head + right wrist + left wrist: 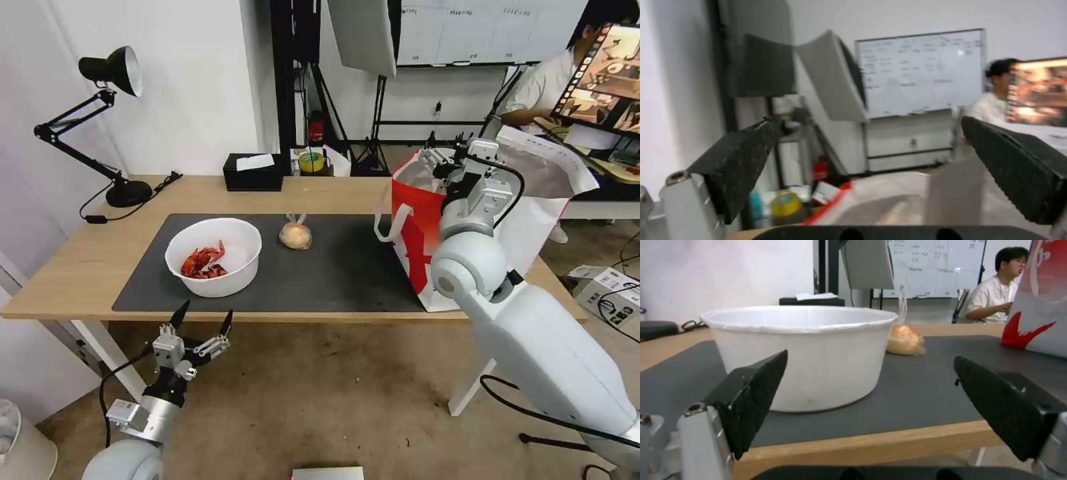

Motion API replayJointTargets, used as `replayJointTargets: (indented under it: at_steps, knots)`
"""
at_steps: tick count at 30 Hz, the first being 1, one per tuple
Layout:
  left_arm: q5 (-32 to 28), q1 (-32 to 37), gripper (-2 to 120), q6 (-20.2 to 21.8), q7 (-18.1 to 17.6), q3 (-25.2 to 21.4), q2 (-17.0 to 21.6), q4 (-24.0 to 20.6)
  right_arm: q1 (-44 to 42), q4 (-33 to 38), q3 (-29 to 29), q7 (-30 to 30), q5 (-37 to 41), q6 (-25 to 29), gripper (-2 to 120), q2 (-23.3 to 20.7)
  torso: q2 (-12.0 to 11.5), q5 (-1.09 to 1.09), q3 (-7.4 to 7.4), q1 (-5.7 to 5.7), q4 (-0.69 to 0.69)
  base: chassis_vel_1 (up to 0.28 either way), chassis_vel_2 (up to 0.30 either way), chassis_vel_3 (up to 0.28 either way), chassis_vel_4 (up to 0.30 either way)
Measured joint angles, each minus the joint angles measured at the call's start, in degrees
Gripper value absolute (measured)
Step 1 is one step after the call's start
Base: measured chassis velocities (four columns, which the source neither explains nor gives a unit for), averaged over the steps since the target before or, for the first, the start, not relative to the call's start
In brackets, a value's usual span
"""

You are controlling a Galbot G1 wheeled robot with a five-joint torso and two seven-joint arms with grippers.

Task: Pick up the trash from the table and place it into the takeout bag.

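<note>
On the table point(73, 273), a white round bowl point(213, 257) holding red crayfish shells point(203, 262) rests on the left part of the dark mat point(320, 273). The bagged bun point(295, 235) lies just right of it. My left gripper point(203, 319) hangs open at the table's front edge, in front of the bowl point(800, 353); the bun point(905, 340) shows behind. The red and white takeout bag point(413, 220) stands at the table's right end. My right gripper point(445, 143) is raised over its open top, open and holding nothing, with the foil lining point(889, 200) beneath it.
A black tissue box point(253, 172) and a tape roll point(311, 161) sit at the table's back edge. A black desk lamp point(110, 120) stands at the back left corner. A cardboard box point(610, 290) lies on the floor at right. A person sits behind the bag.
</note>
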Motion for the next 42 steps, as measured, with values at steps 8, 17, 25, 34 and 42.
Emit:
replayJointTargets:
  at_steps: [8,17,25,34,42]
  knots:
    - [0.05,0.39,100,0.34,0.02,-0.05,-0.60,-0.11,-5.02,4.89,0.17,-19.33,3.13,3.73,100,-4.91,0.00,-0.01,0.00,0.00,0.01,0.000,0.000,0.000,0.000]
    - [0.46,0.16,100,-0.74,0.03,-0.12,-0.90,0.44,-16.55,8.33,3.25,-35.52,3.47,9.31,100,-10.13,0.00,0.01,0.00,0.00,0.00,0.000,0.000,0.000,0.000]
    - [0.46,-0.06,100,-0.95,0.07,0.55,-1.60,0.53,-32.50,8.99,11.04,-45.86,-2.87,16.16,100,-12.32,0.00,0.00,-0.01,0.00,0.01,0.000,0.000,0.000,0.000]
    - [0.68,0.73,100,-1.02,0.20,0.46,-1.94,0.54,-50.79,6.34,17.01,-46.35,-14.16,23.62,100,-5.95,0.01,-0.01,-0.01,-0.01,0.00,0.000,0.000,0.000,0.000]
    - [1.26,1.67,100,-1.09,1.10,0.19,-2.39,0.63,-57.30,3.61,17.29,-46.34,-18.48,27.93,100,-0.21,0.01,-0.01,-0.01,-0.01,0.01,0.000,0.000,0.000,0.000]
